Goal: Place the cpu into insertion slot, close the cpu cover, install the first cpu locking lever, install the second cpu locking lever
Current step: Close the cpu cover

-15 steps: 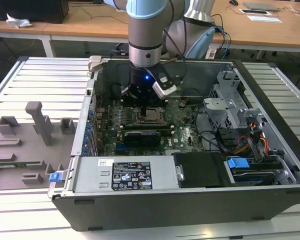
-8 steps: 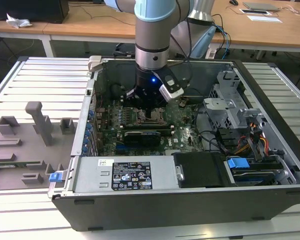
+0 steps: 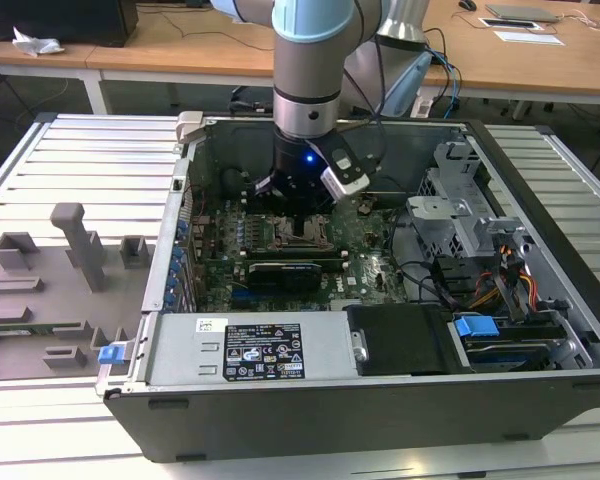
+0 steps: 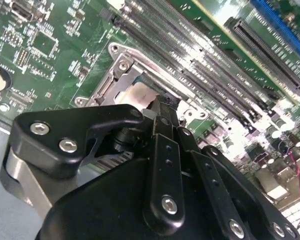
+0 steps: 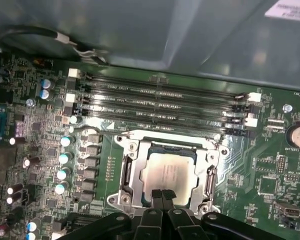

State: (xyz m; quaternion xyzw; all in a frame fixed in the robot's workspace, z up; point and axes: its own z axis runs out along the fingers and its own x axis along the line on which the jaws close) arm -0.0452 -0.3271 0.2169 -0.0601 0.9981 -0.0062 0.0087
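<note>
The cpu [image 5: 170, 172], a pale silver square chip, lies flat in the insertion slot [image 5: 128, 172] on the green motherboard. The cpu cover [image 5: 162, 136], a thin silver frame, lies flat around the chip. In the first wrist view my gripper [image 5: 163, 192] has its black fingertips pressed together, shut, at the edge of the chip and frame. The second wrist view shows the gripper [image 4: 162, 104] from behind, tip down on the cpu [image 4: 139, 94] inside the cover [image 4: 121, 65]. In the exterior view the gripper [image 3: 298, 215] hangs inside the open computer case right over the slot [image 3: 300, 237].
Long memory slots [image 5: 160, 102] run beside the socket, with a row of capacitors [image 5: 65, 157] and a coin battery [image 5: 297, 135] nearby. A black expansion card [image 3: 285, 270], the power supply [image 3: 245, 350], a drive cage [image 3: 460, 215] and cables [image 3: 500, 275] crowd the case. Grey fixture blocks [image 3: 70, 240] stand outside it.
</note>
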